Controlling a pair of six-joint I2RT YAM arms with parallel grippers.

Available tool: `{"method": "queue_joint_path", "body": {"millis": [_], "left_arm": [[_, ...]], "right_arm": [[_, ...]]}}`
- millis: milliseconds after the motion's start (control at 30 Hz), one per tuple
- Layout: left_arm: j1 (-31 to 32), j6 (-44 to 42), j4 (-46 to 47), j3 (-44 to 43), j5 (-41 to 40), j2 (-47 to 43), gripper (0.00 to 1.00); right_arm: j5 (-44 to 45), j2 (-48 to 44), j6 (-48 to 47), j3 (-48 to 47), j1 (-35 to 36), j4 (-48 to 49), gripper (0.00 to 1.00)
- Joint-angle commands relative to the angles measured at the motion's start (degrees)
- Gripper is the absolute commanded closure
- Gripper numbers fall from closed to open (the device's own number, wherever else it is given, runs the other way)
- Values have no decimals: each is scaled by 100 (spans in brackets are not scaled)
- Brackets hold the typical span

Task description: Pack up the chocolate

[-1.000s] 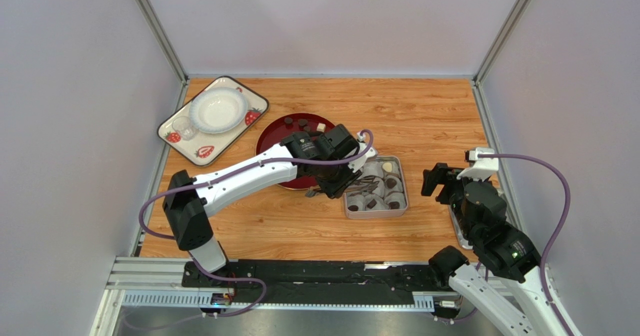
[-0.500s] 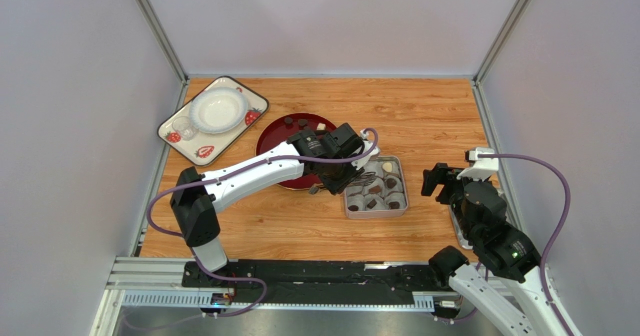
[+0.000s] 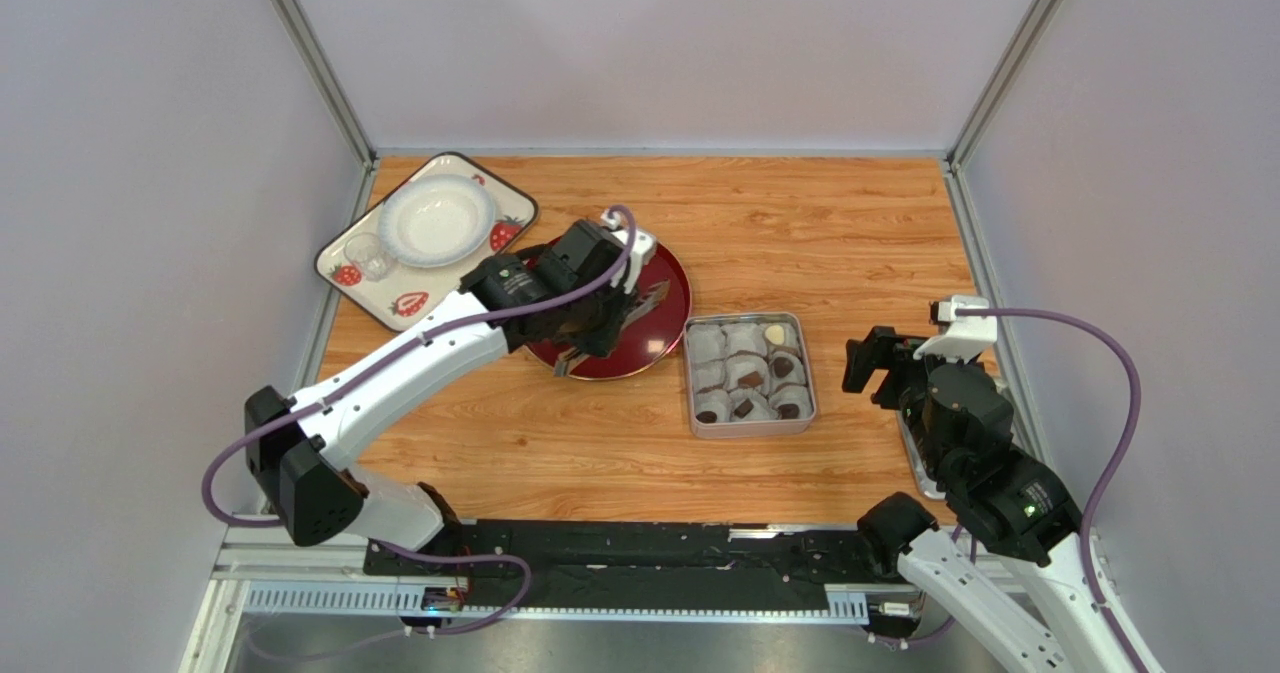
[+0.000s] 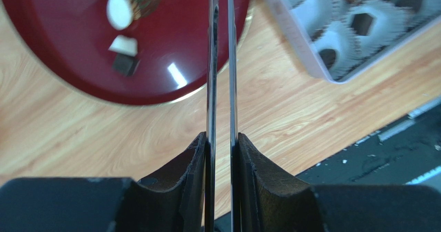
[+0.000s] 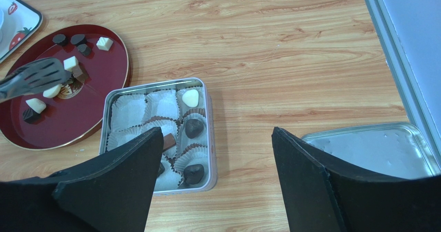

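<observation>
Your left gripper point(image 4: 221, 144) is clamped on a pair of metal tongs point(image 5: 39, 76) and holds them over the red plate point(image 5: 88, 108). In the left wrist view the two blades run almost parallel with only a thin gap between them, and their tips run out of the picture at the top. From the right wrist view the slotted tips sit just beside a white cube on the plate. You cannot tell whether they touch it or hold anything.

The chocolate point(image 5: 104, 43) is split between two places. Loose pieces lie on the red plate: dark rounds and a white cube at the far edge, and more white and dark pieces nearer the middle and the left. The rest sits in the grey tin point(image 5: 209, 139) just right of the plate, in white paper cups point(image 5: 127, 113) — a cream heart in the far right cup, with dark and brown pieces in the cups nearer you. Several cups on the left side show no piece.

Your right gripper point(image 5: 216, 131) hangs above the table point(image 5: 290, 46) with its fingers spread wide and nothing between them — well right of the tin and close to a shallow metal tray point(image 5: 372, 149).
</observation>
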State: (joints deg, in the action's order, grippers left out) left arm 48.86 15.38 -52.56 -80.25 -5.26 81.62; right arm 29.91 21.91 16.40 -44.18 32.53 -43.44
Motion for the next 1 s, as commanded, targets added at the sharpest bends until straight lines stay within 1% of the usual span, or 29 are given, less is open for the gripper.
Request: {"method": "queue_joint_path", "body": {"millis": [0,133,267,400,600,900,967], "left_arm": [[-447,632,-141,543,-247,-445,66],[-816,809,-342,888,-414,-709,66],[-966,923,-597,1029,-791,-779,66],[-1168,967,-616,1178,-898,-850,65],[-1230,941,-361,1178,-740,-675,61],[-1239,941,-361,1134,-705,-481,57],[-1239,941,-369,1134,-714,-446,53]], "right_arm": [[-12,15,-76,-29,-10,248,19],[-12,6,-85,-20,-10,240,19],[-20,-3,-85,-20,-10,240,19],[-20,-11,-85,-20,-10,248,19],[-38,-11,-85,-20,-10,240,19],[-29,-29,-85,-20,-10,239,19],[-38,-20,-85,-20,-10,231,19]]}}
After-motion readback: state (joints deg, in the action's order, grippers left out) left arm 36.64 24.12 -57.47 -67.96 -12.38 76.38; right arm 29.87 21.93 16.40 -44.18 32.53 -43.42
